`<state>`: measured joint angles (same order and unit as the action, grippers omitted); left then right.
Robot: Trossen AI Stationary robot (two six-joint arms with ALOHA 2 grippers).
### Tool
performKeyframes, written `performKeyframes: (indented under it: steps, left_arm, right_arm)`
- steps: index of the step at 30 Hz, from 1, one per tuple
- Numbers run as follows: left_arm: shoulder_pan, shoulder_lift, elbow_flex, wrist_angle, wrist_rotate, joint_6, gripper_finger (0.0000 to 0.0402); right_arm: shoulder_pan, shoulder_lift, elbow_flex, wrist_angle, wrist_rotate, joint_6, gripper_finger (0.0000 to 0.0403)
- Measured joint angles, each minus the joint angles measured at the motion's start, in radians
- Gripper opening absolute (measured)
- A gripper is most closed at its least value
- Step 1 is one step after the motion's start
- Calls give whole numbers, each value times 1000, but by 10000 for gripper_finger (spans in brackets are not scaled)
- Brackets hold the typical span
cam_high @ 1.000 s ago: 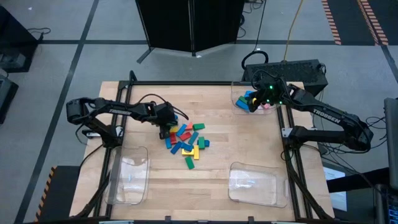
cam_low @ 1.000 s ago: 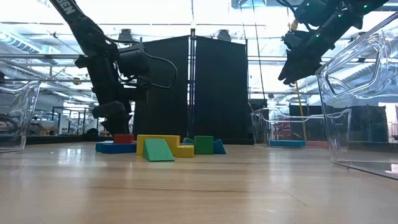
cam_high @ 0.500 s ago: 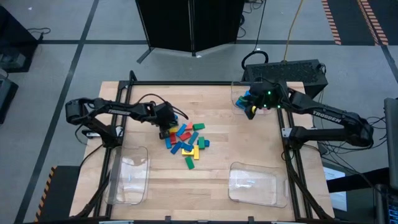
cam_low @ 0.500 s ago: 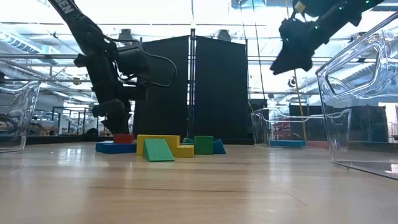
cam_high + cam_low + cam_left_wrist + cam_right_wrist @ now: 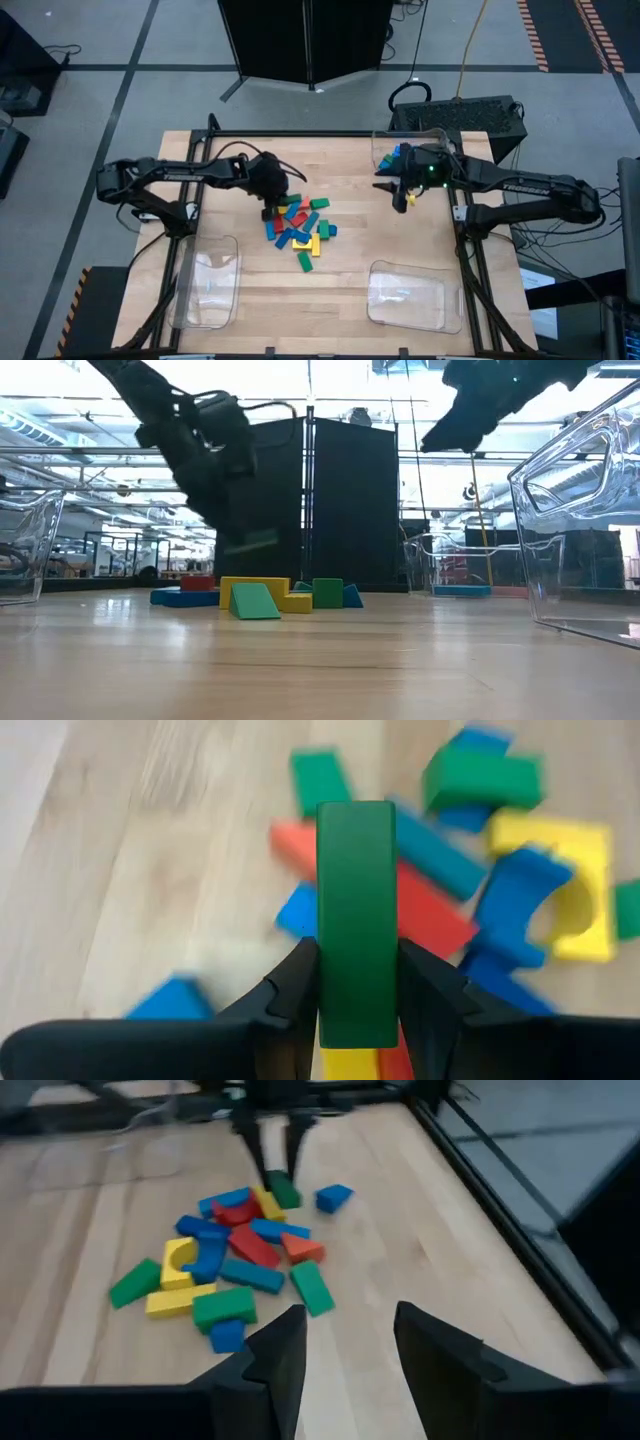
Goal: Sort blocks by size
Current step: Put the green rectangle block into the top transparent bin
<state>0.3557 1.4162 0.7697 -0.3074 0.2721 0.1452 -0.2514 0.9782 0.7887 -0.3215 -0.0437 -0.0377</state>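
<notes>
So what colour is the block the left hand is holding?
Green. The block shows best in the left wrist view, clamped in the left hand.

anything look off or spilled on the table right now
Nothing stands out. The blocks lie in one loose pile mid-table, the clear trays sit upright, and the left claw holds a green block.

Bare table (image 5: 360,235) lies open between the block pile (image 5: 298,228) and three clear trays (image 5: 406,297).

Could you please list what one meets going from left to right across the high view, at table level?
Empty clear plastic tray at the near left → left gripper holding a long green block → pile of coloured blocks → right gripper, open and empty
</notes>
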Motion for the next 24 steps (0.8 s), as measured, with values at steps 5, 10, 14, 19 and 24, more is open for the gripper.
performKeyframes:
  steps: [5, 10, 14, 19, 24]
  left_arm:
    - [0, 0, 60, 1, 78, 0, 105]
    - [0, 0, 85, -1, 146, 5, 105]
    - [0, 0, 89, -3, 178, 19, 105]
    - [0, 0, 89, 15, 200, 21, 105]
    - [0, 0, 89, 50, 200, 26, 105]
  right_arm:
    - [92, 62, 0, 107, 51, -177, 148]
    - [184, 142, 0, 218, 225, -470, 148]
    - [227, 201, 0, 266, 228, -717, 148]
    - [260, 277, 0, 339, 224, -866, 148]
    - [274, 354, 0, 450, 220, -881, 148]
